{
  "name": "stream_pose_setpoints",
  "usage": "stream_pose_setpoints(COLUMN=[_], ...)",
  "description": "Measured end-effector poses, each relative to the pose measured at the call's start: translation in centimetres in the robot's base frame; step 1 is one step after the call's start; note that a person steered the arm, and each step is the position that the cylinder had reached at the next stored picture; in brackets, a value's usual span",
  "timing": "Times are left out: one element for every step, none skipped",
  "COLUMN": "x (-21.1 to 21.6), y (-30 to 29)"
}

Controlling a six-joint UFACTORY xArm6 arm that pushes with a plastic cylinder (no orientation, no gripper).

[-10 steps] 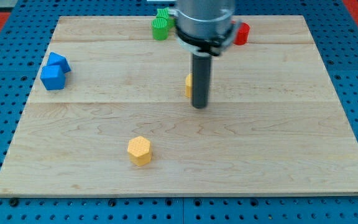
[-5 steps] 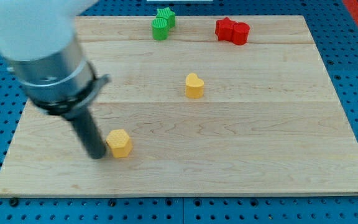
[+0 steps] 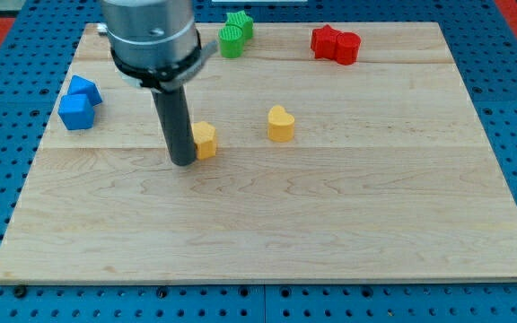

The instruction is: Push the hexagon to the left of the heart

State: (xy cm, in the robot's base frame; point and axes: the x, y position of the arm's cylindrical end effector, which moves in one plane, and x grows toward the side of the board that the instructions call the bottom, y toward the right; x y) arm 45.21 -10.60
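A yellow hexagon [image 3: 205,140] lies on the wooden board near the middle, left of a yellow heart [image 3: 281,124], with a gap of about two block widths between them. My tip [image 3: 183,162] rests on the board touching the hexagon's left side, slightly below it. The dark rod rises from there to the grey arm body at the view's top.
Two blue blocks [image 3: 78,101] sit close together at the view's left edge of the board. Two green blocks [image 3: 234,33] stand at the top centre. Two red blocks [image 3: 335,44] lie at the top right. The board [image 3: 330,224] sits on a blue perforated table.
My tip swept from the centre to the lower left, then up and right. The yellow hexagon moved from the lower left up to just left of the heart.
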Motion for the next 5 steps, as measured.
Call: stream_pose_setpoints(x=[-2.2, -2.5, -2.1, 1.3, -0.8], y=[0.9, 5.2, 6.2, 12.7, 23.7])
